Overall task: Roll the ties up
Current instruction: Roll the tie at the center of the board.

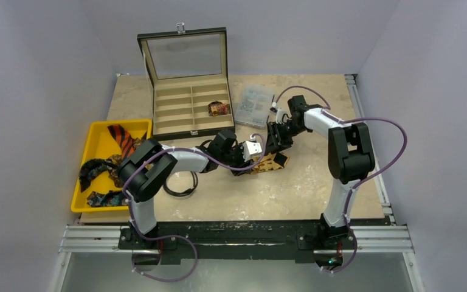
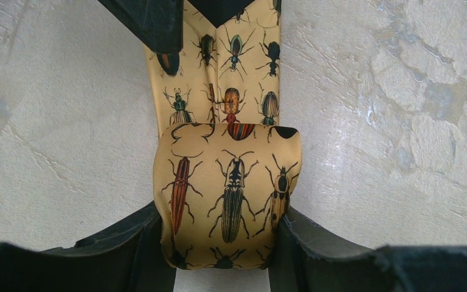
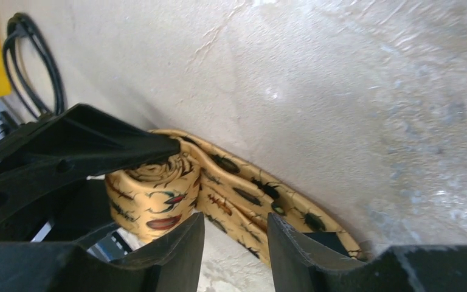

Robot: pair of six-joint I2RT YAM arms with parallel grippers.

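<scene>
A: Where's the tan-gold tie (image 2: 228, 182)?
B: On the surface (image 2: 389, 121), partly rolled. The left jaws pinch the roll from both sides.
A: And beyond it?
B: The flat tail (image 2: 237, 73) runs off towards the right jaws, which stand spread, gripping nothing I can see.
A: So it's mid-roll?
B: I'd judge so. The next move calls for turning the roll along the tail, tight and straight. Other ties (image 1: 121, 139) wait in the yellow tray (image 1: 100, 137); farther off, 1 rolled tie (image 1: 219, 108) sits in the case (image 1: 191, 109).
</scene>
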